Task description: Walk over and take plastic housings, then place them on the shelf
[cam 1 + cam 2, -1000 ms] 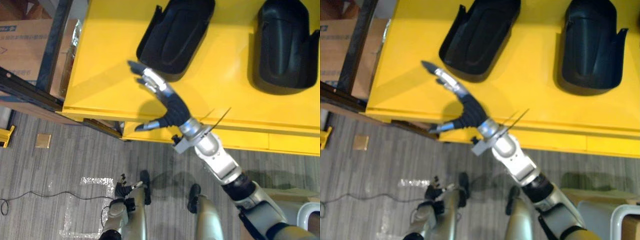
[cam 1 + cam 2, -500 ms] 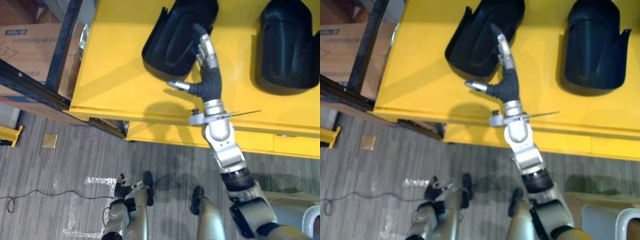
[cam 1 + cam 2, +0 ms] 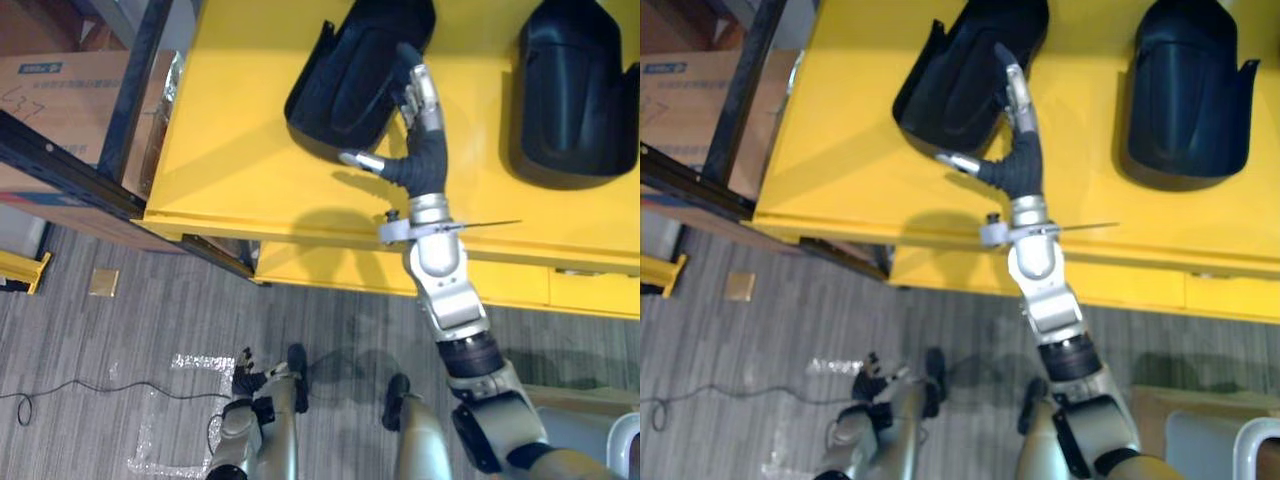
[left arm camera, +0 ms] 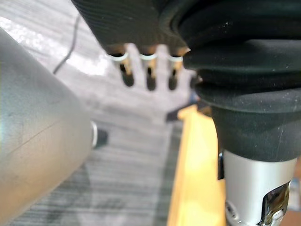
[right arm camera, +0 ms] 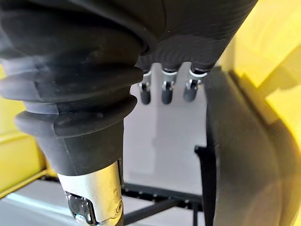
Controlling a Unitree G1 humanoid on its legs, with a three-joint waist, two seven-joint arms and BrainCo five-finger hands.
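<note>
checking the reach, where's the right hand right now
In the left eye view, the right hand reaches over the yellow table, fingers straight along the right edge of the left black plastic housing, the other housing further right.

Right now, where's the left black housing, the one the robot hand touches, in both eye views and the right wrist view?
Left eye view: the left housing, top centre, the right robot hand against its right rim.
Right eye view: the left housing, top, slightly left of centre.
Right wrist view: probably the dark curved wall beside the fingertips.
Shared landmark: the yellow table beneath it.
</note>
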